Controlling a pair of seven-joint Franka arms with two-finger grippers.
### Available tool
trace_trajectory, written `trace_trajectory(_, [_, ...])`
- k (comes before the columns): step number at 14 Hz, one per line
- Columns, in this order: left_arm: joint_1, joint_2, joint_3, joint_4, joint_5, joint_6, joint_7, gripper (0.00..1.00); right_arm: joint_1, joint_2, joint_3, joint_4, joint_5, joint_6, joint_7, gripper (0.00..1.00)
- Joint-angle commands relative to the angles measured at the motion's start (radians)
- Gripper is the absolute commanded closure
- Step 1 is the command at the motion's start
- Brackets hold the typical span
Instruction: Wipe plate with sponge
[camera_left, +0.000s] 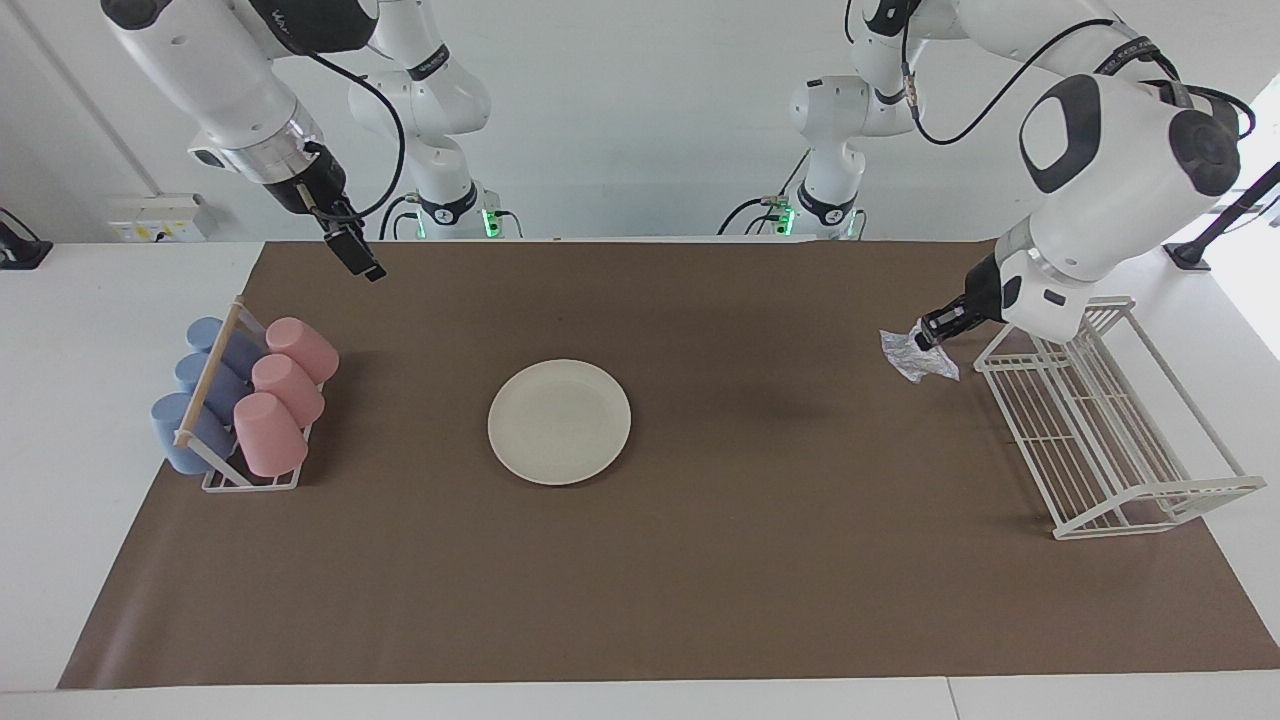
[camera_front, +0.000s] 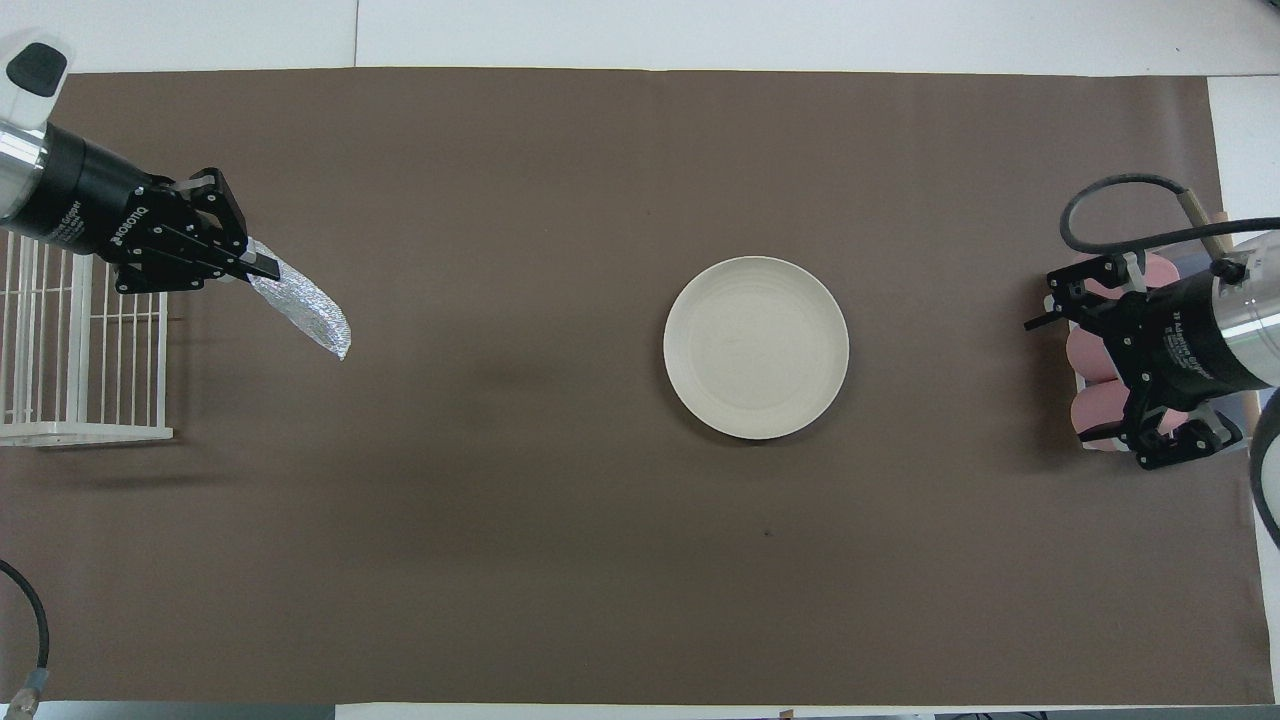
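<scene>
The cream-white plate (camera_left: 559, 421) lies flat on the brown mat near the table's middle; it also shows in the overhead view (camera_front: 756, 347). My left gripper (camera_left: 935, 335) (camera_front: 255, 268) is shut on one end of the silvery mesh sponge (camera_left: 920, 358) (camera_front: 305, 310), which hangs from it above the mat, beside the white wire rack at the left arm's end, well apart from the plate. My right gripper (camera_left: 357, 256) (camera_front: 1065, 380) is open and empty, raised over the cup rack at the right arm's end.
A white wire dish rack (camera_left: 1100, 420) (camera_front: 70, 340) stands at the left arm's end. A rack with pink cups (camera_left: 285, 385) (camera_front: 1090, 410) and blue cups (camera_left: 200, 385) stands at the right arm's end. The brown mat (camera_left: 700, 580) covers the table.
</scene>
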Motion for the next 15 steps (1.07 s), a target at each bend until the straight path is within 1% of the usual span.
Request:
trace_trajectory(1, [0.013, -0.162, -0.005, -0.283, -0.189, 0.070, 0.162, 1.00, 0.007, -0.014, 0.033, -0.011, 0.022, 0.021, 0.030, 0.00])
trace_trajectory(2, [0.032, -0.202, -0.005, -0.366, -0.264, 0.082, 0.213, 1.00, 0.019, -0.014, 0.039, -0.010, 0.027, 0.032, 0.072, 0.00])
trace_trajectory(4, [0.036, -0.274, -0.006, -0.498, -0.395, 0.092, 0.325, 1.00, 0.071, -0.014, 0.046, -0.010, 0.027, 0.061, 0.161, 0.00])
trace_trajectory(6, [0.019, -0.316, -0.010, -0.581, -0.478, 0.102, 0.387, 1.00, 0.110, -0.014, 0.047, -0.007, 0.025, 0.065, 0.233, 0.00])
trace_trajectory(7, [-0.009, -0.340, -0.011, -0.627, -0.534, 0.127, 0.425, 1.00, 0.131, -0.014, 0.047, 0.001, 0.025, 0.065, 0.264, 0.00])
trace_trajectory(8, [-0.042, -0.363, -0.011, -0.664, -0.580, 0.145, 0.477, 1.00, 0.166, -0.013, 0.047, 0.005, 0.025, 0.068, 0.308, 0.00])
trace_trajectory(10, [-0.088, -0.380, -0.011, -0.696, -0.630, 0.165, 0.571, 1.00, 0.247, -0.014, 0.047, 0.004, 0.024, 0.093, 0.397, 0.00])
trace_trajectory(11, [-0.125, -0.385, -0.011, -0.708, -0.675, 0.214, 0.609, 1.00, 0.277, -0.016, 0.049, 0.001, 0.024, 0.114, 0.402, 0.00])
trace_trajectory(13, [-0.176, -0.393, -0.011, -0.722, -0.728, 0.246, 0.637, 1.00, 0.341, -0.016, 0.049, -0.002, 0.024, 0.185, 0.468, 0.00])
trace_trajectory(15, [-0.202, -0.441, -0.013, -0.802, -0.792, 0.314, 0.704, 1.00, 0.361, -0.016, 0.049, -0.007, 0.025, 0.231, 0.580, 0.00])
